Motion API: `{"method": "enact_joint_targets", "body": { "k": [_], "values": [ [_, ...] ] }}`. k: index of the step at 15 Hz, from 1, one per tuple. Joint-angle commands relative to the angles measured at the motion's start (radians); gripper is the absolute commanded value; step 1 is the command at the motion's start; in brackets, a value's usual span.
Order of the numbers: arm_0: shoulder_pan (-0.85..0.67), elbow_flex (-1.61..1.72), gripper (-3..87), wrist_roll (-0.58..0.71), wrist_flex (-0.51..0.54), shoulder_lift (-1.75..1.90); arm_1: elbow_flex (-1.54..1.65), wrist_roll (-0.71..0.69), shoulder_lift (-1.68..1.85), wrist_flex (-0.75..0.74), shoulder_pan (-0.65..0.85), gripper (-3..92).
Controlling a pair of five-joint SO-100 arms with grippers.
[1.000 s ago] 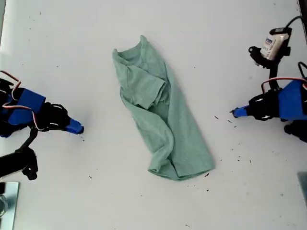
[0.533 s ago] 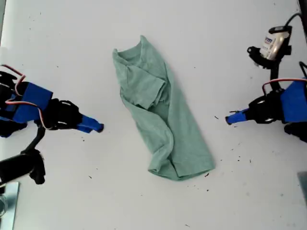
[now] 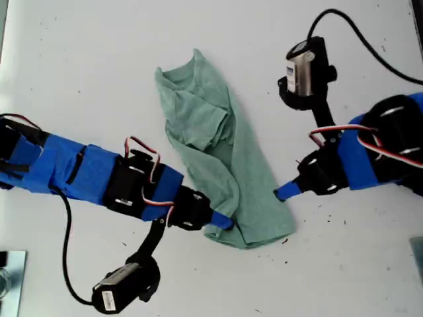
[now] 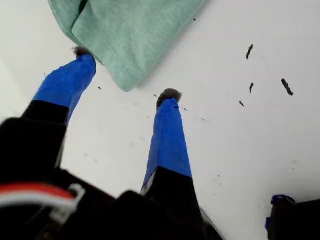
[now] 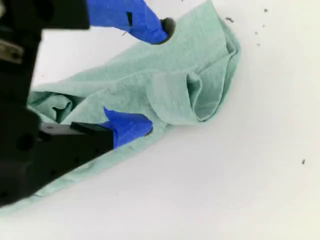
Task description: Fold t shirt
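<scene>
Sage t shirt (image 3: 218,148) between two blue-taped arms.

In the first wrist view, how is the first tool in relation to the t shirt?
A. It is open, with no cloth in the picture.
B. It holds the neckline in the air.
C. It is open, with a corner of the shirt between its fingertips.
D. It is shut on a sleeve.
C: my first tool has its two blue fingers spread wide, and a corner of the t shirt lies between the tips, flat on the white table.
</scene>
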Motion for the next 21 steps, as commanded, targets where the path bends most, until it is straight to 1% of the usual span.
{"method": "enact_joint_targets", "body": {
  "k": [1, 2, 5, 7, 8, 10, 11, 12, 13, 14, 15, 16, 17, 18, 20, 21],
  "values": [
    [0.026, -0.081, 24.7, 0.028, -0.071, -0.02, 0.003, 0.04, -0.023, -0.077, -0.04, 26.4],
    [0.035, -0.083, 24.2, 0.028, -0.091, -0.032, 0.032, 0.052, -0.048, -0.118, -0.055, 26.2],
    [0.066, -0.081, 23.7, -0.003, -0.072, -0.061, 0.129, 0.08, -0.089, -0.25, -0.086, 26.3],
    [0.075, -0.081, 24.0, -0.028, -0.084, -0.095, 0.16, 0.084, -0.13, -0.328, -0.1, 26.4],
    [0.071, -0.081, 24.1, -0.035, -0.106, -0.121, 0.169, 0.086, -0.172, -0.371, -0.106, 26.7],
    [0.038, -0.089, 24.2, -0.035, -0.181, -0.195, 0.178, 0.092, -0.295, -0.463, -0.12, 27.1],
    [0.026, -0.091, 24.2, -0.035, -0.212, -0.209, 0.179, 0.097, -0.353, -0.509, -0.13, 25.4],
    [0.014, -0.091, 24.2, -0.025, -0.235, -0.216, 0.196, 0.112, -0.407, -0.555, -0.135, 18.0],
    [0.0, -0.091, 23.0, 0.006, -0.261, -0.232, 0.209, 0.129, -0.454, -0.594, -0.144, 7.6],
    [-0.009, -0.092, 19.6, 0.037, -0.288, -0.245, 0.199, 0.126, -0.499, -0.617, -0.15, 1.2],
    [-0.011, -0.092, 12.0, 0.055, -0.311, -0.256, 0.187, 0.115, -0.529, -0.641, -0.158, 0.9],
    [-0.009, -0.092, 1.8, 0.063, -0.321, -0.259, 0.17, 0.115, -0.541, -0.653, -0.166, 0.9],
    [0.002, -0.092, -0.2, 0.063, -0.318, -0.245, 0.146, 0.115, -0.535, -0.66, -0.178, 0.9],
    [0.018, -0.092, -0.2, 0.067, -0.301, -0.218, 0.069, 0.1, -0.532, -0.618, -0.189, 1.0],
    [0.063, -0.092, -0.2, 0.143, -0.305, -0.141, -0.183, 0.046, -0.555, -0.43, -0.219, 1.0],
    [0.092, -0.092, -0.2, 0.149, -0.308, -0.097, -0.301, 0.012, -0.569, -0.356, -0.241, 1.0]
  ]
}}
